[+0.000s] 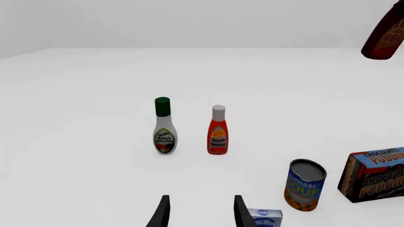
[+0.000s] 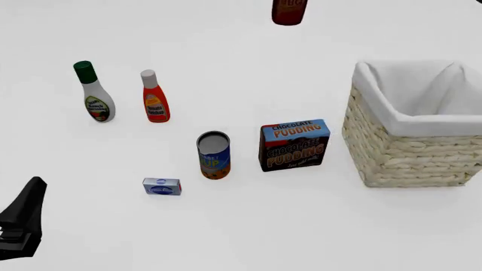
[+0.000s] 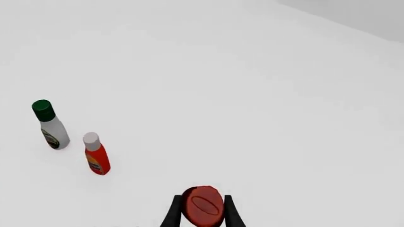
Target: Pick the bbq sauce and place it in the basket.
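The bbq sauce (image 2: 289, 12) hangs in the air at the far middle of the front view, cut off by the frame's top edge, well left of and beyond the basket (image 2: 399, 152). Only its dark lower body shows there. In the left wrist view the bbq sauce (image 1: 385, 35) is tilted and clear of the table. Its red cap (image 3: 203, 206) sits between the fingers of my right gripper (image 3: 202, 210), which is shut on it. My left gripper (image 1: 200, 215) is open and holds nothing; it sits low at the near left (image 2: 22, 226).
A white bottle with a green cap (image 2: 94, 93) and an orange-red ketchup bottle (image 2: 154, 97) stand at the far left. A soup can (image 2: 214, 154), a chocolate pudding box (image 2: 294, 144) and a small blue-white box (image 2: 161, 186) stand in the middle.
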`<action>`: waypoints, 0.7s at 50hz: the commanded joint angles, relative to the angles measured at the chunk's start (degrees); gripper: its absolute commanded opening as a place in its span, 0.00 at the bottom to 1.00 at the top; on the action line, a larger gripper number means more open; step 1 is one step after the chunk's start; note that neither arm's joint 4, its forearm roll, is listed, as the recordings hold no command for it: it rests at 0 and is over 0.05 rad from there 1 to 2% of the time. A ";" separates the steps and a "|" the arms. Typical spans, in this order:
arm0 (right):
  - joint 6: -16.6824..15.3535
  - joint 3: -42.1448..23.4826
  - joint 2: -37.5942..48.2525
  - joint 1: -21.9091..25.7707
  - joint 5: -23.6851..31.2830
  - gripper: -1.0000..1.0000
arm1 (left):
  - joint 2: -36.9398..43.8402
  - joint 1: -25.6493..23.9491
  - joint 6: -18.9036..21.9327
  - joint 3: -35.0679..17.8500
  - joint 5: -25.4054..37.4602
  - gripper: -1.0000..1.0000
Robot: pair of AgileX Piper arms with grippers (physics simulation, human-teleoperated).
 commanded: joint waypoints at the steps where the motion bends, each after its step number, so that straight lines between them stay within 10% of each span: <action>1: 0.44 5.06 -7.71 -4.05 0.03 0.00 | 0.00 0.00 0.00 0.00 0.00 1.00; 35: -0.90 17.67 -26.53 -17.37 3.92 0.00 | 0.00 0.00 0.00 0.00 0.00 1.00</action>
